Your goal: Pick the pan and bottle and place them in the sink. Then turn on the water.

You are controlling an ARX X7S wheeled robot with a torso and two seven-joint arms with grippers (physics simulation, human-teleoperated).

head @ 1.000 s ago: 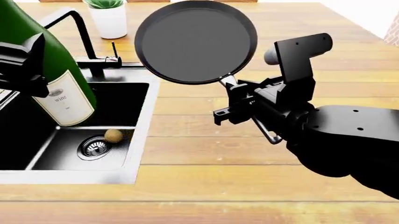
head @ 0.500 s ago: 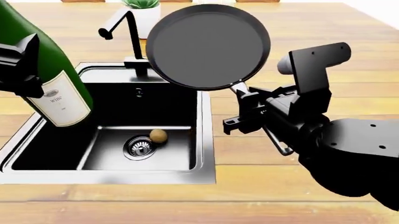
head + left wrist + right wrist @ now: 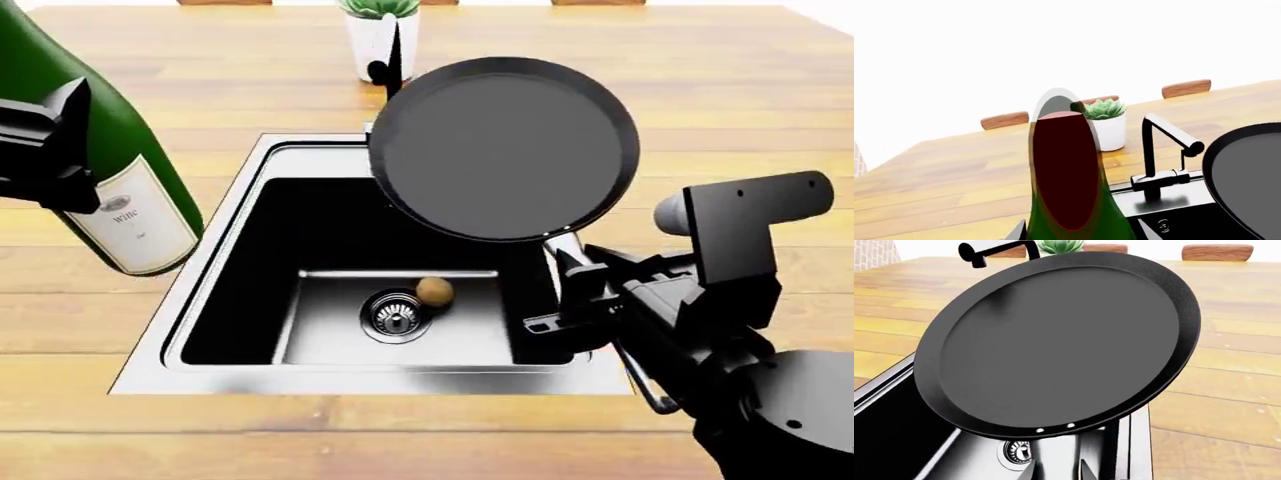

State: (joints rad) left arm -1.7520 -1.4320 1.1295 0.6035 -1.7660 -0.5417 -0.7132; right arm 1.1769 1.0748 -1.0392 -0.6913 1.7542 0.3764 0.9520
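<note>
The right hand [image 3: 567,262] is gripping the pan [image 3: 503,148] by its handle, holding it tilted over the sink's [image 3: 220,262] back right part — at about one o'clock from the drain [image 3: 396,317] — presumably so it can be lowered in. At nine o'clock the left hand [image 3: 54,150] is clamping the bottle [image 3: 100,160], slanted above the table [image 3: 747,120] just beside the left rim. Farther off, the faucet [image 3: 1162,150] is waiting untouched — the plant pot [image 3: 380,40] is standing behind it.
</note>
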